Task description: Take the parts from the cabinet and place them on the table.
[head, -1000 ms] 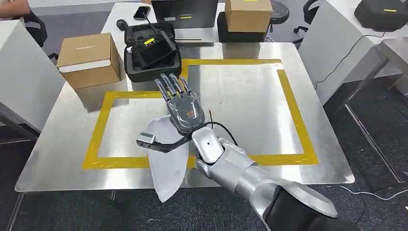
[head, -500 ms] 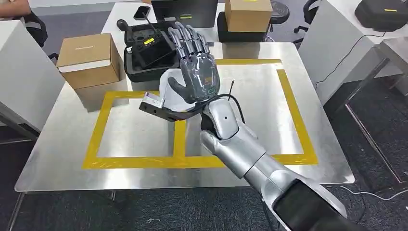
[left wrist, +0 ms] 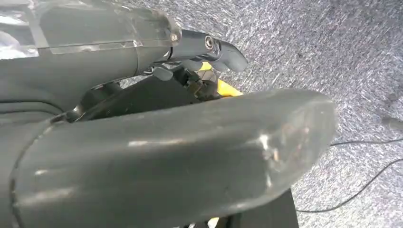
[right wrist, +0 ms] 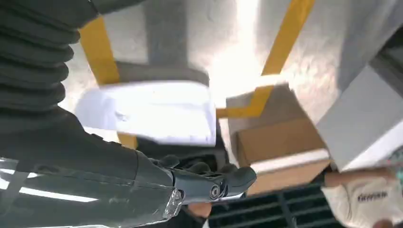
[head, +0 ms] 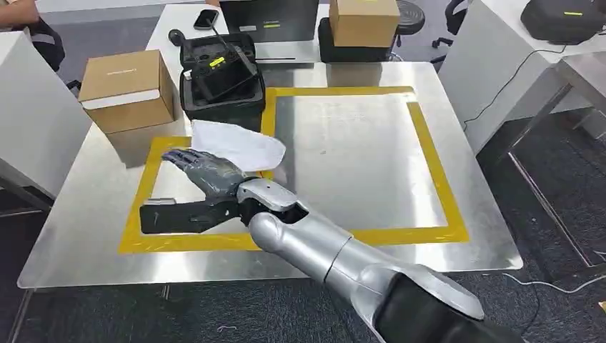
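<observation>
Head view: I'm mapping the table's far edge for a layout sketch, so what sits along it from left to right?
Cardboard box → open black case → black monitor → second cardboard box.

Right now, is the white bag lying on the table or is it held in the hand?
Held in the hand. The white bag is above the table in the right hand, fingers close together.

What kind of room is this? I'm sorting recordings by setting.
Probably an office-like robotics lab or test room: a steel table marked with yellow tape, cardboard boxes, an open black equipment case, desks and carpet around. The right hand holds a white bagged part.
</observation>
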